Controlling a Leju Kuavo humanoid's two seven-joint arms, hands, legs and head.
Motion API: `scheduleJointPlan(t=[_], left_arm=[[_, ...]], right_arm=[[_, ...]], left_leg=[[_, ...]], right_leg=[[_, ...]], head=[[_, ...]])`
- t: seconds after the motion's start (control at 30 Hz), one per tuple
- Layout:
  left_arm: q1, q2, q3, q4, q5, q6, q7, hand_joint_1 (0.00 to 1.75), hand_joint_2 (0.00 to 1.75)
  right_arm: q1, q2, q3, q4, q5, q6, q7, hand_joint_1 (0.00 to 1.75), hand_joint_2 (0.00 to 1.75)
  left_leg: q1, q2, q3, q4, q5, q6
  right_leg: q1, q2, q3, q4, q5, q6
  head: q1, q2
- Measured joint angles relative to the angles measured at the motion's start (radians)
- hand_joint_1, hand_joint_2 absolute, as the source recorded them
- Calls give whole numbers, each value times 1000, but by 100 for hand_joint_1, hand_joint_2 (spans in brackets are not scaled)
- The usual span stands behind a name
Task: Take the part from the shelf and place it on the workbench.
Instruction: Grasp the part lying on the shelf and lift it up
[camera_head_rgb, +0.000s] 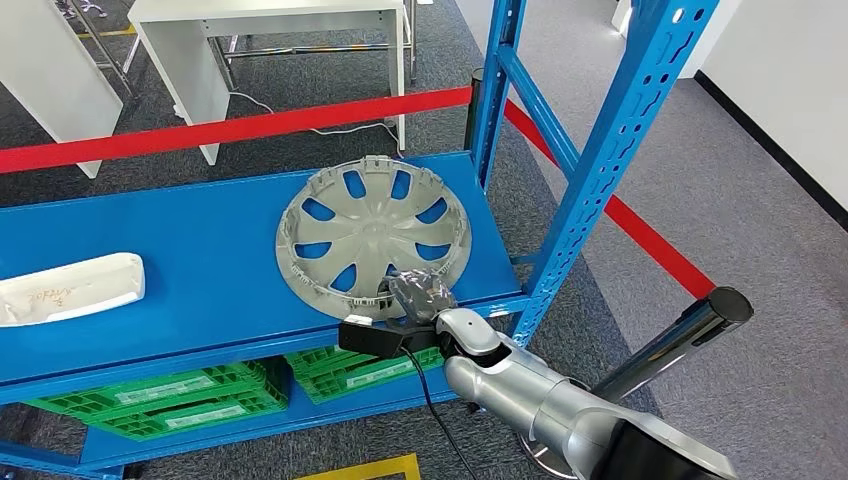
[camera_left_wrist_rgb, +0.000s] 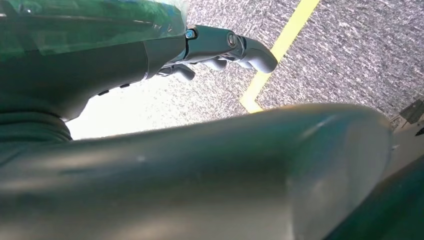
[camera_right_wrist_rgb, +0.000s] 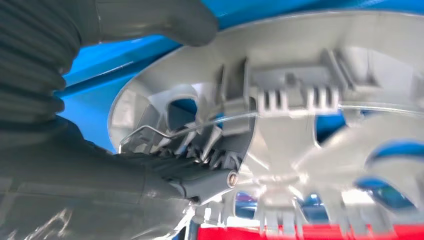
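Note:
A grey wheel cover (camera_head_rgb: 372, 235) lies flat on the blue shelf board (camera_head_rgb: 200, 260), near its right end. My right hand (camera_head_rgb: 420, 295) sits on the cover's near rim. In the right wrist view the wheel cover (camera_right_wrist_rgb: 300, 115) shows its ribbed inner side, with the thumb (camera_right_wrist_rgb: 150, 20) on one face of the rim and the dark fingers (camera_right_wrist_rgb: 200, 182) on the other, so the hand grips the rim. My left hand (camera_left_wrist_rgb: 225, 47) hangs over grey carpet with its fingers loosely apart and nothing in them.
A white moulded part (camera_head_rgb: 70, 290) lies at the shelf's left end. Blue uprights (camera_head_rgb: 600, 170) stand right of the wheel cover. Red barrier tape (camera_head_rgb: 230, 128) runs behind the shelf to a stanchion (camera_head_rgb: 690, 325). Green crates (camera_head_rgb: 190, 395) sit below, and white tables (camera_head_rgb: 270, 30) stand beyond.

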Motion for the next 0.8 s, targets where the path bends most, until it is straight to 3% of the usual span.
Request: scheduleJointPlan(t=[0.8], left_arm=[[2,-6,0,0,7,14,6,0,0]], right_arm=[[21,-22,-17,-35,-14,-52,5,175,175]], left_leg=[[0,-1,0,0,0,1]], right_leg=[[0,-1,2,0,0,0]], head=[[0,0]])
